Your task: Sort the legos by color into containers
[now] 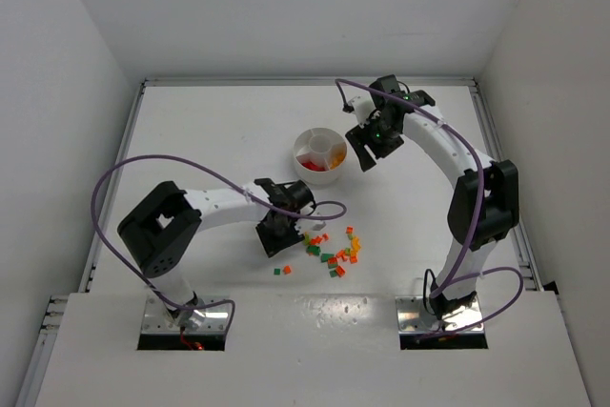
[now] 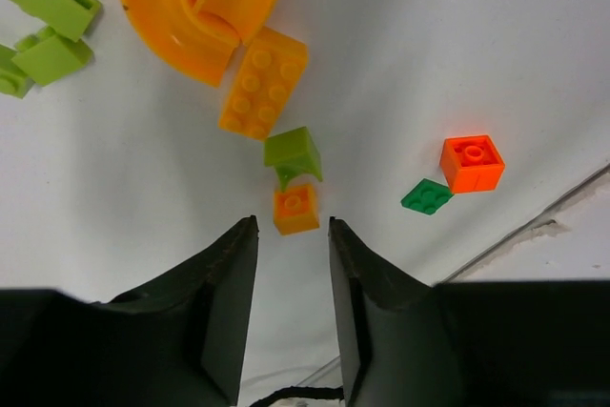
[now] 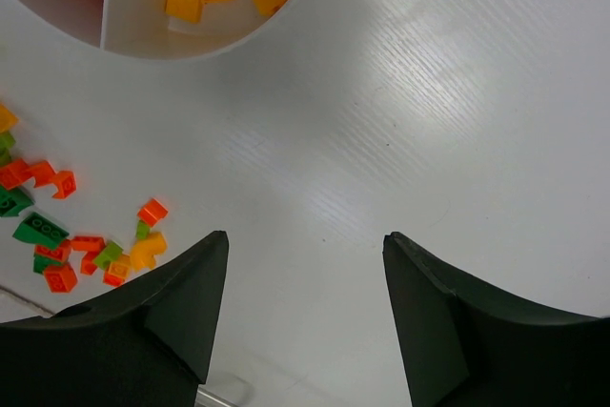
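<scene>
The white dish (image 1: 319,177) sits beyond the loose legos (image 1: 334,253), with the right gripper (image 3: 305,240) just right of it, jaws wide and empty. The left gripper (image 1: 273,243), jaws parted and empty, points at a small orange brick (image 2: 295,209). Clamping short could flick it away or catch the green brick (image 2: 294,152) touching it.

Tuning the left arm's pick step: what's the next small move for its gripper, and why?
Probably ease the left gripper forward until its open jaws straddle the small orange square plastic brick. That brick lies just beyond the fingertips, centred on the gap, not yet between them; a light green brick sits right behind it.
</scene>
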Robot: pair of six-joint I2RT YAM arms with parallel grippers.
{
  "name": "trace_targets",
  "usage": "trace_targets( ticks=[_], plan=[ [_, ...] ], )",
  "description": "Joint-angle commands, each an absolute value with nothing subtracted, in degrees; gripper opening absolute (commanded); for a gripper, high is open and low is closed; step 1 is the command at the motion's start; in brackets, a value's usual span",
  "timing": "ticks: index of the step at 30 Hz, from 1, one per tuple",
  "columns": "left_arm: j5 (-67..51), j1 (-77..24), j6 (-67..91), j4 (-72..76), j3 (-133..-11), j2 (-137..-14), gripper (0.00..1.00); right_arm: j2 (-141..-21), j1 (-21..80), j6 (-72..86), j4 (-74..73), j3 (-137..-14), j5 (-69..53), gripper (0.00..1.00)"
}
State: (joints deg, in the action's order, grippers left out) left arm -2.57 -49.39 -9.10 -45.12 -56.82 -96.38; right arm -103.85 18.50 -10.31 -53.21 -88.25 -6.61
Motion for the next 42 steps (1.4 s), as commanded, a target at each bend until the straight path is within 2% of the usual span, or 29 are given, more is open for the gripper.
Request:
trace_targets(
  ticks=[1, 19, 22, 28, 32, 42],
  plan=[
    [-3.6, -51.06, -8.61, -45.0, -58.27, -96.68, 0.41, -101.95, 18.28, -10.46, -53.26, -89.65, -7.38, 0.66],
    [-3.69, -51.06, -10.2, -44.47, -59.67, -97.13, 0.2, -102.48, 18.28, -10.46, -52.21, -90.79, -5.71, 0.64],
    [-3.69, -51.06, -10.2, -44.47, -64.15, -95.19, 0.18, -102.48, 18.28, -10.46, -52.21, -90.79, -5.1, 0.64],
    [-3.69, -49.75, -7.84, -45.09, -82.42, -96.23, 0.14, -101.95, 18.28, -10.46, -51.68, -90.79, -3.43, 0.64],
    [-3.16, -48.08, -4.41, -45.09, -96.2, -102.37, 0.14, -101.95, 18.28, -10.46, -51.16, -90.79, -2.2, 0.64],
    [-0.7, -45.88, 1.4, -46.85, -112.14, -116.19, 0.12, -100.28, 17.23, -9.93, -50.1, -90.26, 1.58, 0.64]
  ],
)
